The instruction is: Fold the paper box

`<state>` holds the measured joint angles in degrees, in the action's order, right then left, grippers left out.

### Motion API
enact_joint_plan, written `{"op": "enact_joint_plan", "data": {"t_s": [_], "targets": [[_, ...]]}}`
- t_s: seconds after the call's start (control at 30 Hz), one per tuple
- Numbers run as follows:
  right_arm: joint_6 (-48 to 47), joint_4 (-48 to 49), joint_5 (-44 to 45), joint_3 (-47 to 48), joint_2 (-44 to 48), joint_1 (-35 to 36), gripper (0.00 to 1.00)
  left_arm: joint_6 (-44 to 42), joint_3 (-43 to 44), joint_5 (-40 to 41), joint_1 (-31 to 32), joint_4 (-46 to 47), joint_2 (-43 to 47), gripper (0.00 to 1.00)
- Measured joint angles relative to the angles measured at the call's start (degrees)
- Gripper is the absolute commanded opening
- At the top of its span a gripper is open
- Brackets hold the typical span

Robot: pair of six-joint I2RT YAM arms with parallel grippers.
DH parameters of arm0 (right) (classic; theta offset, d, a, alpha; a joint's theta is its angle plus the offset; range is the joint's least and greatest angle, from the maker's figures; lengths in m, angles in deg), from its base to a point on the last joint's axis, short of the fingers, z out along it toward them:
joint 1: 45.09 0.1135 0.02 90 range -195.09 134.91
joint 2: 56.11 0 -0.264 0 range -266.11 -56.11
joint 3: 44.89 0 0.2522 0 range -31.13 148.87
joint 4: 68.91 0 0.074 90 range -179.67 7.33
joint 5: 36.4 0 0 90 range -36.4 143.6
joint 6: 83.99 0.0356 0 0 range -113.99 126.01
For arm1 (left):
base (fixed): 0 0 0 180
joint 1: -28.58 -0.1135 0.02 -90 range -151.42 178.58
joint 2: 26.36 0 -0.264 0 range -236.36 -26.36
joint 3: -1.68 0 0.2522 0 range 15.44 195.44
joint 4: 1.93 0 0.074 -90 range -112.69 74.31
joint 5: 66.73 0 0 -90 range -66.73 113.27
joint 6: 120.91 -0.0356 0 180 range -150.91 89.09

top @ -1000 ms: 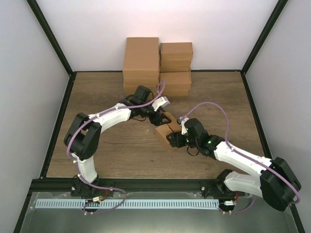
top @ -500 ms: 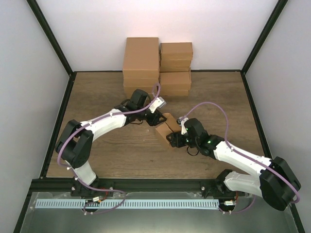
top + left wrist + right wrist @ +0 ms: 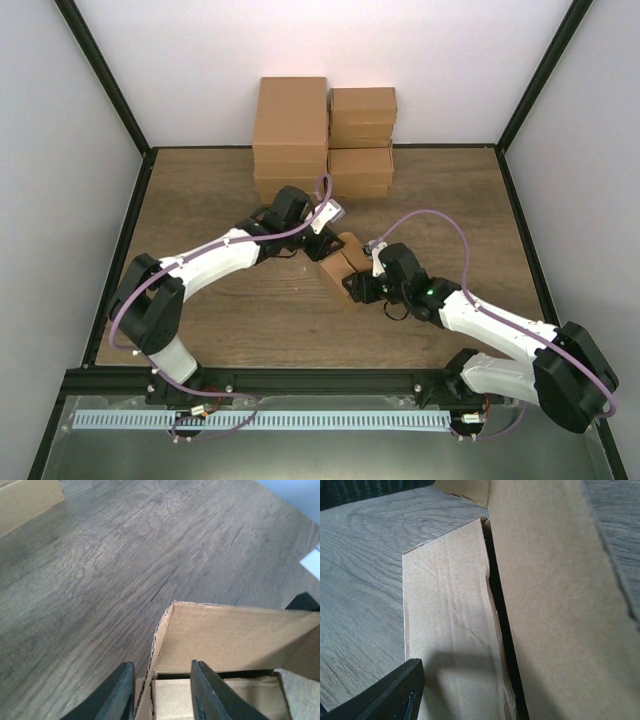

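Paper box (image 3: pixel 338 266) on wooden table (image 3: pixel 200 195), left jaws parted astride its wall, right jaws unreadable.

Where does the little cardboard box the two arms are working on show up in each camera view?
Top external: the paper box sits mid-table, between the two arm tips.
Left wrist: bottom right, flap raised, its near wall between the fingers of the left pincer.
Right wrist: it fills the centre and right, very close.
Shared landmark: the wood-grain tabletop beside the box.
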<state>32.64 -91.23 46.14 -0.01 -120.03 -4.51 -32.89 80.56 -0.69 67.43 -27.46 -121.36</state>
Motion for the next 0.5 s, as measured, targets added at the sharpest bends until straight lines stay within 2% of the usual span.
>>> {"op": "enact_joint_plan", "data": {"t_s": [0.33,0.5], "targets": [[0.0,0.1,-0.1,0.0,-0.1,0.0,0.64,0.0,1.1,0.2,0.9,-1.4,-0.2,0.3],[0.0,0.1,-0.3,0.0,-0.1,0.0,0.62,-0.3,2.7,0.8,1.3,-2.6,-1.3,0.2]]}}
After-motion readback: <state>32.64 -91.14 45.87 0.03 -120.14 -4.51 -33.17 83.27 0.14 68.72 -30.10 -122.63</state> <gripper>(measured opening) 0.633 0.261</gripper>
